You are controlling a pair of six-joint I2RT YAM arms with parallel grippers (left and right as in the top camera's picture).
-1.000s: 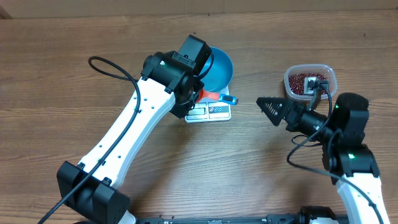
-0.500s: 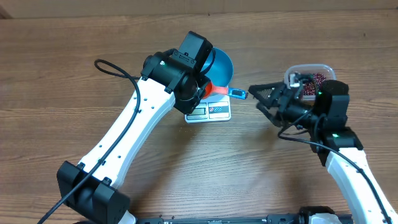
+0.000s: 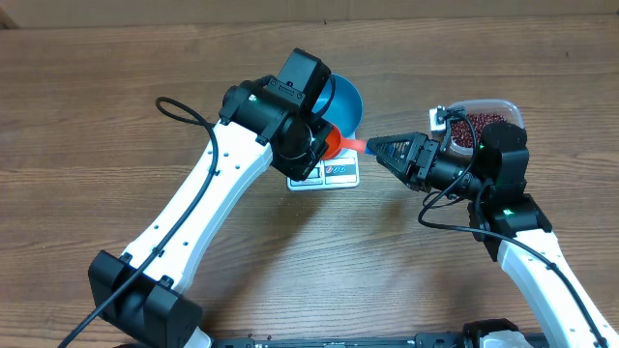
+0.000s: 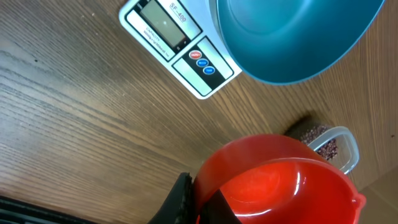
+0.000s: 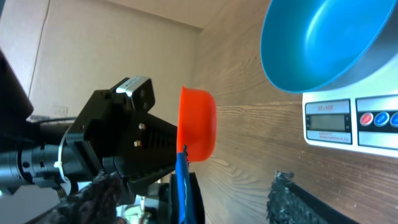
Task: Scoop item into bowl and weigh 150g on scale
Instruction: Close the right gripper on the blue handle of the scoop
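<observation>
My left gripper (image 4: 196, 200) is shut on the rim of the orange-red scoop (image 4: 280, 180), holding it well above the white scale (image 3: 327, 174). The blue bowl (image 3: 344, 104) sits on the scale's far side. The scoop's blue-tipped handle (image 5: 181, 186) points right and lies between the wide-apart fingers of my right gripper (image 3: 379, 150), touching neither that I can see. The scoop's cup (image 5: 198, 124) looks empty. The item, dark red-brown beans (image 3: 472, 131), fills a clear tub (image 3: 505, 106) behind my right wrist.
The scale's display and buttons (image 4: 186, 50) face the table's front edge. The clear tub (image 4: 339, 146) stands right of the bowl (image 4: 292, 37). My left arm (image 3: 208, 193) crosses the table diagonally from the lower left. Bare wood lies in front of the scale.
My right gripper has swung left from beside the tub to the scoop's handle, and its jaws have narrowed a little. The left gripper has kept the scoop so its handle points right.
</observation>
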